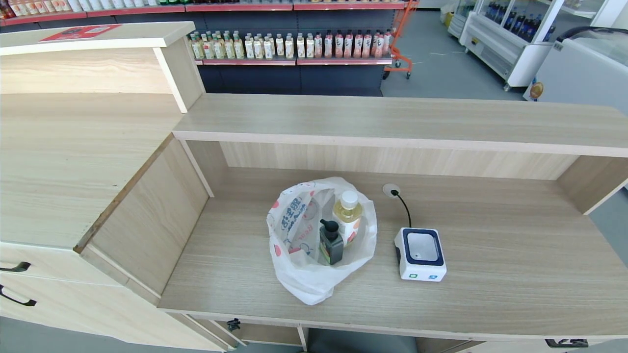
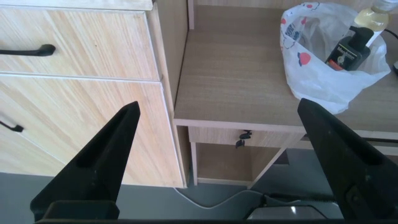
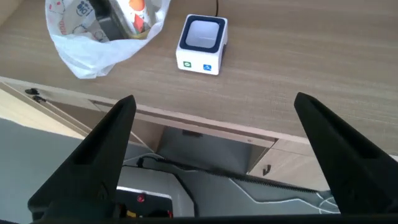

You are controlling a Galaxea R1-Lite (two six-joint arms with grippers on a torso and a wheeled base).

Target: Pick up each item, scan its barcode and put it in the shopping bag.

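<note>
Left claw: jaws stand wide apart with nothing between them. The claw hangs on the robot's side of the counter, clear of its near edge, with the pale drawer cabinet and its black handles close ahead. Ahead of this claw and off toward the robot's right, the shopping bag stands on the counter with its mouth open. Right claw: jaws also spread wide, gripping nothing, and also clear of the counter's near edge. Ahead of the right claw the scanner rests on the counter. It is white, with a dark-framed window facing up. A black cable runs from the side farthest from the claw to a round port in the counter. The shopping bag lies ahead of the right claw and toward the robot's left, near the scanner but apart from it. Two items stand upright inside the bag: a dark pump bottle on the side nearer the claws, and a drink bottle with a white cap behind it, farther from them. The two stand close together; contact cannot be confirmed. Neither claw touches the bag, the scanner or the counter. Beyond the counter, farthest from both claws, are a raised ledge and store shelves lined with bottles.
</note>
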